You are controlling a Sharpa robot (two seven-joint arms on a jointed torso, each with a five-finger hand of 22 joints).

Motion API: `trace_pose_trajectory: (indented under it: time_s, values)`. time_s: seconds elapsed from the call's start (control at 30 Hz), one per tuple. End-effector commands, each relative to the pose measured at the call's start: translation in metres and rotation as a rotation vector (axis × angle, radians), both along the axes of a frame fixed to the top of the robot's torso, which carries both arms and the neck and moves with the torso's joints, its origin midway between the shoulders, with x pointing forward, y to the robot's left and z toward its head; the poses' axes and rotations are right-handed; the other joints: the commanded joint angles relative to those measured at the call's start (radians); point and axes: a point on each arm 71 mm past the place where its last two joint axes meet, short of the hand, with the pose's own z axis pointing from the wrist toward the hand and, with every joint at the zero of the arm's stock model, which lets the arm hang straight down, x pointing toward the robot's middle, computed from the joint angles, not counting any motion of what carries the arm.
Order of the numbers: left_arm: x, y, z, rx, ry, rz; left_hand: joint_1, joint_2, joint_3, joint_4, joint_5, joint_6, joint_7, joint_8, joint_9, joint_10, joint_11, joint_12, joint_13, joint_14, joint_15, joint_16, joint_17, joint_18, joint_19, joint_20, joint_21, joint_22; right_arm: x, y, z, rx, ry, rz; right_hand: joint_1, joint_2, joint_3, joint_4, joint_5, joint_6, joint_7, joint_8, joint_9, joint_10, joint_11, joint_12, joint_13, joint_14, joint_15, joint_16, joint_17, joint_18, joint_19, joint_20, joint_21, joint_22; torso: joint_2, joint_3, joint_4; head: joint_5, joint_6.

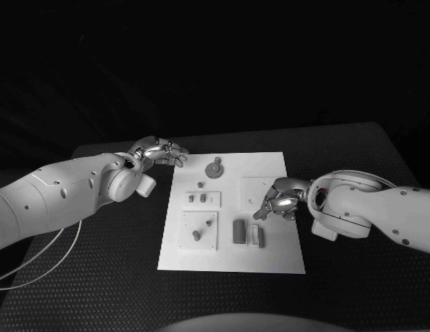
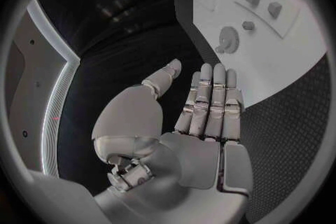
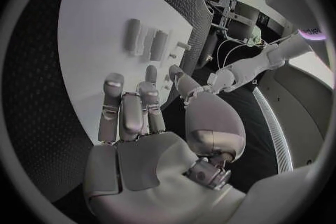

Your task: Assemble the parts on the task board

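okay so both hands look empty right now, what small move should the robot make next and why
Probably lower the right hand onto the two grey cylinder-shaped parts lying on their sides just nearer the robot on the white task board. That hand hovers open over the board's right side, holding nothing, while the left hand sits open off the board's far-left corner.

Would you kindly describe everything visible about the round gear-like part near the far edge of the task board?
The gear-like part is a small grey disc with a toothed-looking rim, matte like plastic, with a short stub beside it. It lies flat near the far edge of the white task board. Neither hand touches it; the left hand is off the board's far left corner.
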Motion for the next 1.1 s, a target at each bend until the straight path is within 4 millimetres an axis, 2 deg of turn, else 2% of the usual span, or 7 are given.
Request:
trace_pose_trajectory:
  time_s: [0.03, 0.2, 0.27, 0.37, 0.5, 0.83, 1.1]
  values:
    - [0.0, -0.002, 0.001, -0.013, -0.001, -0.011, -0.004, -0.002, -0.001, 0.006, -0.002, -0.002, 0.0, 0.004, -0.001, -0.006, -0.001, -0.007, -0.001, 0.005, 0.004, -0.003, 0.002, -0.015, -0.003, 0.007, -0.002, -0.002, -0.003, -0.003, -0.007, -0.112, 0.042, 0.017, 0.005, 0.01, -0.006, -0.005, 0.001, 0.016, -0.005, 0.008, 0.008, 0.026, -0.007, 0.019, 0.018, 0.013, -0.002, -0.002, 0.009, 0.011, 0.006, -0.001, 0.003, 0.015, 0.0, 0.0001, 0.0006, -0.002, -0.001]
    - [-0.001, -0.002, 0.001, -0.013, -0.001, -0.011, -0.004, -0.003, -0.001, 0.006, -0.002, -0.002, 0.0, 0.005, -0.001, -0.006, -0.001, -0.007, -0.001, 0.005, 0.004, -0.004, 0.002, -0.015, -0.003, 0.007, -0.002, -0.002, -0.006, -0.009, -0.023, -0.216, 0.029, 0.021, -0.005, 0.009, -0.019, -0.001, 0.001, 0.028, -0.011, 0.014, 0.016, 0.047, -0.012, 0.033, 0.034, 0.021, -0.006, -0.002, 0.018, 0.011, 0.01, -0.001, 0.004, 0.015, 0.001, -0.0003, 0.0006, -0.006, -0.002]
    - [-0.001, -0.002, 0.001, -0.013, -0.002, -0.011, -0.004, -0.003, -0.001, 0.006, -0.002, -0.002, 0.0, 0.005, -0.001, -0.006, -0.001, -0.007, -0.001, 0.005, 0.004, -0.004, 0.002, -0.015, -0.003, 0.007, -0.001, -0.002, -0.01, -0.009, -0.028, -0.25, 0.005, 0.044, -0.036, 0.013, -0.025, 0.015, 0.001, 0.029, -0.012, 0.014, 0.02, 0.049, -0.013, 0.032, 0.036, 0.024, -0.008, -0.003, 0.019, 0.011, 0.011, 0.0, 0.002, 0.013, 0.0, 0.0001, 0.0007, -0.005, -0.004]
    - [-0.001, -0.002, 0.001, -0.013, -0.002, -0.01, -0.004, -0.003, -0.001, 0.006, -0.002, -0.002, 0.0, 0.005, -0.001, -0.006, -0.001, -0.007, -0.001, 0.005, 0.004, -0.004, 0.003, -0.015, -0.003, 0.007, -0.001, -0.002, -0.009, -0.007, -0.031, -0.254, 0.008, 0.04, -0.044, 0.008, -0.025, 0.017, 0.002, 0.03, -0.013, 0.014, 0.022, 0.05, -0.014, 0.032, 0.037, 0.024, -0.009, -0.003, 0.021, 0.011, 0.011, -0.001, 0.001, 0.013, 0.0, 0.0003, 0.0011, -0.004, -0.005]
    - [-0.001, -0.002, 0.001, -0.013, -0.002, -0.011, -0.004, -0.003, -0.001, 0.006, -0.002, -0.002, -0.001, 0.005, -0.001, -0.006, -0.001, -0.007, -0.001, 0.005, 0.004, -0.004, 0.003, -0.015, -0.003, 0.007, -0.001, -0.002, -0.009, -0.005, -0.035, -0.257, 0.008, 0.038, -0.049, 0.004, -0.024, 0.019, 0.002, 0.031, -0.013, 0.014, 0.024, 0.05, -0.014, 0.031, 0.037, 0.024, -0.009, -0.003, 0.02, 0.011, 0.011, -0.001, 0.001, 0.013, 0.001, -0.0012, 0.0015, -0.006, -0.004]
    - [-0.001, -0.002, 0.001, -0.013, 0.0, -0.013, -0.005, -0.003, -0.002, 0.006, -0.002, -0.002, -0.001, 0.004, -0.001, -0.006, 0.0, -0.007, -0.001, 0.005, 0.004, -0.005, 0.004, -0.015, -0.003, 0.007, -0.001, -0.002, -0.017, 0.005, -0.052, -0.241, 0.036, 0.052, -0.061, -0.002, -0.02, 0.026, 0.002, 0.031, -0.014, 0.013, 0.026, 0.049, -0.015, 0.027, 0.036, 0.023, -0.011, -0.004, 0.018, 0.011, 0.012, -0.002, 0.0, 0.013, 0.001, 0.0002, 0.0022, -0.006, -0.009]
    - [-0.001, -0.001, 0.001, -0.013, 0.001, -0.012, -0.005, -0.003, -0.002, 0.007, -0.002, -0.003, 0.0, 0.004, -0.001, -0.007, 0.0, -0.007, -0.001, 0.005, 0.004, -0.006, 0.005, -0.015, -0.003, 0.007, -0.001, -0.002, -0.017, 0.009, -0.056, -0.246, 0.038, 0.061, -0.062, -0.003, -0.015, 0.027, 0.003, 0.031, -0.014, 0.012, 0.027, 0.048, -0.015, 0.025, 0.036, 0.023, -0.012, -0.004, 0.017, 0.011, 0.012, -0.003, -0.001, 0.013, 0.001, 0.0, 0.0013, -0.004, -0.014]
